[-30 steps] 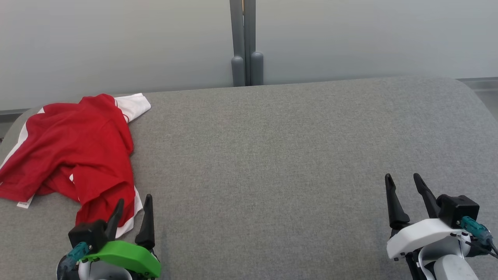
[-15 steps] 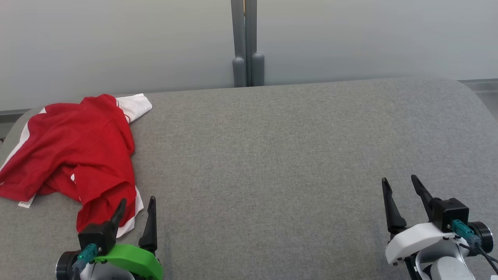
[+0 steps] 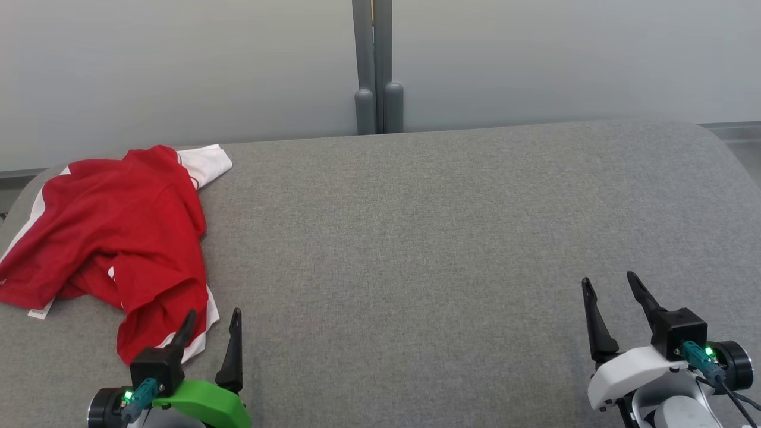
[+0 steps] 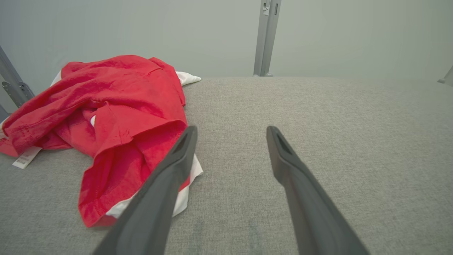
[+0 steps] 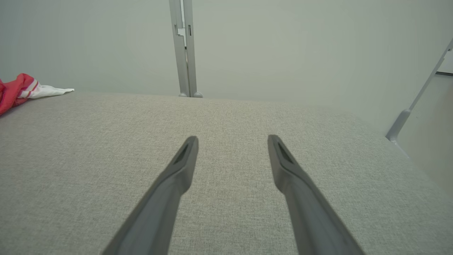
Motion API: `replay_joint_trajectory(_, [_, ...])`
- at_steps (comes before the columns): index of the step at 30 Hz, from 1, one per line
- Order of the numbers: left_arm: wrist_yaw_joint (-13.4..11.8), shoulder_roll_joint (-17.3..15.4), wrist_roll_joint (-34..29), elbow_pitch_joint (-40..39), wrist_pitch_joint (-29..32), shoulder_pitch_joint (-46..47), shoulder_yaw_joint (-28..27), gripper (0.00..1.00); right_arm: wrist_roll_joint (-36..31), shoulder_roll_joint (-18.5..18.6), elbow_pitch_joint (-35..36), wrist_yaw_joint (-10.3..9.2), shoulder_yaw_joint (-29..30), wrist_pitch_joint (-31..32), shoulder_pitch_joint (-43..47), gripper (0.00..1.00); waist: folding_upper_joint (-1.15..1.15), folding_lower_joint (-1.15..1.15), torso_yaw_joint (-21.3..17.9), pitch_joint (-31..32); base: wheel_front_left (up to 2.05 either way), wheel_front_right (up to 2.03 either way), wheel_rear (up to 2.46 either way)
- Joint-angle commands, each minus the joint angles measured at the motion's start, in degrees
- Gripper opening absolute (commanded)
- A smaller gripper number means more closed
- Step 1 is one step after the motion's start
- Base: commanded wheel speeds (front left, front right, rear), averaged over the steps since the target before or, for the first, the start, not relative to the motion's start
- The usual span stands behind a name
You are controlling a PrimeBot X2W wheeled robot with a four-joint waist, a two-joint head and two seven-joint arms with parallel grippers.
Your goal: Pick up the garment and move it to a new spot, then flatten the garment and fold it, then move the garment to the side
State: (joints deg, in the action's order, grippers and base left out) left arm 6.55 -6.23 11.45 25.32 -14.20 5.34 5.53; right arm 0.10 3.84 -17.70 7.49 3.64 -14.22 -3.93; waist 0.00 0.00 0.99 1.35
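Head view: crumpled red-and-white shirt (image 3: 113, 238) lies far left on the grey surface (image 3: 416, 238); left claw (image 3: 214, 311) and right claw (image 3: 608, 277) both released, empty. Left wrist view: soft, light cloth, probably best pinched at the near hem. Right wrist view: shirt well apart, far left

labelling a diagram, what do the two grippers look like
Left gripper: two long tapering dark fingers on a bright green shell, with a black block, teal connector and lit green light. Right gripper: the same, but on a white shell, with a thin black cable.
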Motion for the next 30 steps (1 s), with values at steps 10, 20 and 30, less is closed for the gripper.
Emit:
replay_joint_trajectory(10, [0.5, 0.8, -1.5, 1.3, -1.0, 1.3, -0.6, 1.00, -2.8, -0.2, -0.7, 0.00, -0.3, -1.1, -0.7, 1.00, 0.00, 0.00, 0.3, 0.0, 0.00, 0.00, 0.00])
replay_joint_trajectory(20, [0.8, 0.9, -1.2, 1.6, -1.0, 1.2, -0.9, 1.00, -2.7, -0.3, -1.1, 0.00, -0.6, -1.1, -0.8, 1.00, 0.00, 0.00, 0.4, 0.0, 0.00, 0.00, 0.00])
replay_joint_trajectory(30, [0.8, 1.1, -1.6, 1.8, -1.0, 1.6, -0.6, 1.00, -2.5, -0.3, -1.0, 0.00, -0.8, -1.1, -0.6, 1.00, 0.00, 0.00, 1.4, 0.0, 0.00, 0.00, 0.00])
